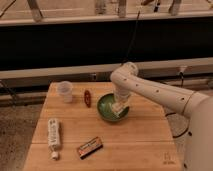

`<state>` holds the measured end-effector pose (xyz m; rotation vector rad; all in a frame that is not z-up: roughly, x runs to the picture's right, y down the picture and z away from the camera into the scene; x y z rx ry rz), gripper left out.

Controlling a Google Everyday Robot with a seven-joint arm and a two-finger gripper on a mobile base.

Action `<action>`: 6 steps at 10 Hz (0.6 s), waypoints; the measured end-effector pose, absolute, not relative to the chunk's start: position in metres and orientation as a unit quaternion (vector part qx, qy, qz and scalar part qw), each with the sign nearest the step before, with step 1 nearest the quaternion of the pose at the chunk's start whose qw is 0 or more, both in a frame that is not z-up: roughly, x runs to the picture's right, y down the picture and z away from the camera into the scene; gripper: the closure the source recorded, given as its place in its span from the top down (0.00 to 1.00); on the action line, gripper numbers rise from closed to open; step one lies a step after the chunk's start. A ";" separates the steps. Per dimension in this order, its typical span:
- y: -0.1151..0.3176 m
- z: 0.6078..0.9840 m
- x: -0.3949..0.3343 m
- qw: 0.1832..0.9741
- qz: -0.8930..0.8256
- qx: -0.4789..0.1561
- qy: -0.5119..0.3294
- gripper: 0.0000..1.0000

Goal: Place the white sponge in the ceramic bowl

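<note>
1. Wooden table [145, 145]: not all 4 edges are in view. The back edge runs near a dark wall with a pale ledge, and the near edge is cut by the bottom of the view.
2. Ceramic bowl [106, 111] sits about mid-depth, slightly right of table centre in view, well in from every edge.
3. Gripper [118, 108] is down inside the bowl on its right-hand side, pointing straight down from the wrist.
4. White sponge [118, 109] is a pale block at the gripper tip, inside the bowl rim. The 2 fingers are closed and seem to pinch it. I cannot tell whether it touches the bowl floor.
5. Arm [150, 92] comes in from the right over the table's back-right part. The elbow stands above the bowl's back rim and the robot body fills the right edge of the view.
6. Open room: bare wood in front of the bowl and across the whole front-right corner.
7. Plastic cup [65, 91] stands upright near the back-left corner, well apart from the bowl.
8. Small dark red item [88, 97] lies between cup and bowl, just beside the bowl's left rim and not touching it.
9. White tube [54, 132] lies lengthwise near the left edge.
10. Dark bar [89, 147] lies tilted near the front edge, left of centre and clear of the bowl.
</note>
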<state>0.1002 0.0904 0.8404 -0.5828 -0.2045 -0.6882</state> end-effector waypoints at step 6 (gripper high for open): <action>0.088 0.843 0.098 0.892 -0.340 -0.281 -0.101 0.00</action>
